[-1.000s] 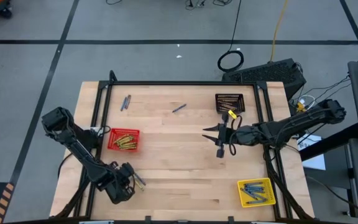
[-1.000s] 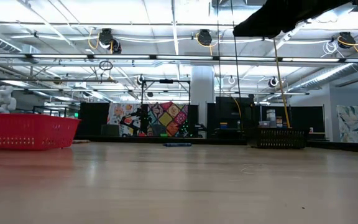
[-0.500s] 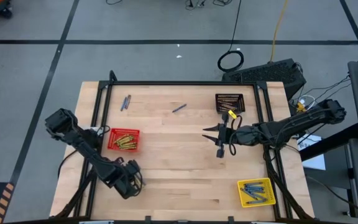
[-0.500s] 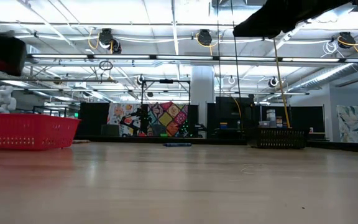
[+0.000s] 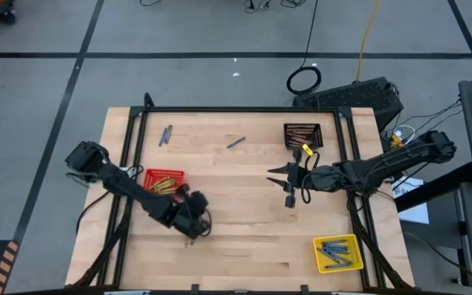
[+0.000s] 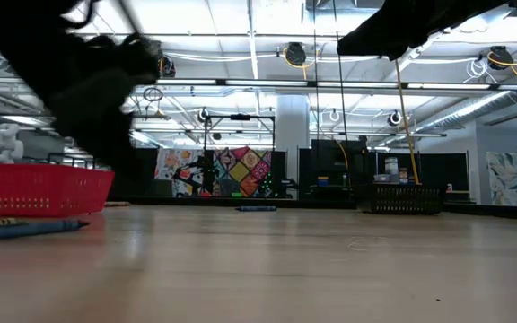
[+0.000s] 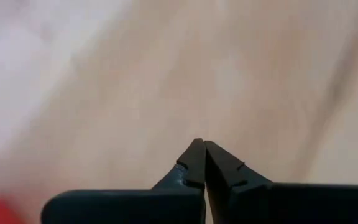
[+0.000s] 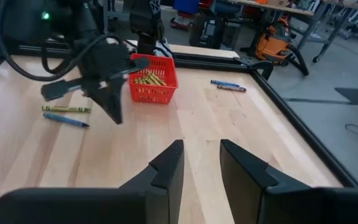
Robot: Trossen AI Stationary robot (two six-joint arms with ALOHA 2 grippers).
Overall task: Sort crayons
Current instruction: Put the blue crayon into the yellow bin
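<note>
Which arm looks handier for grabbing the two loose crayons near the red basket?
Left. Its gripper hangs close by the two crayons, though shut. The right gripper is open but sits far across the table.

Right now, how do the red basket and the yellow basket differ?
The red basket sits on the table's left side and holds yellow crayons; the yellow basket sits at the near right corner and holds blue crayons. The left arm partly covers the red one; the yellow one is unobstructed. Both are small mesh baskets.
</note>
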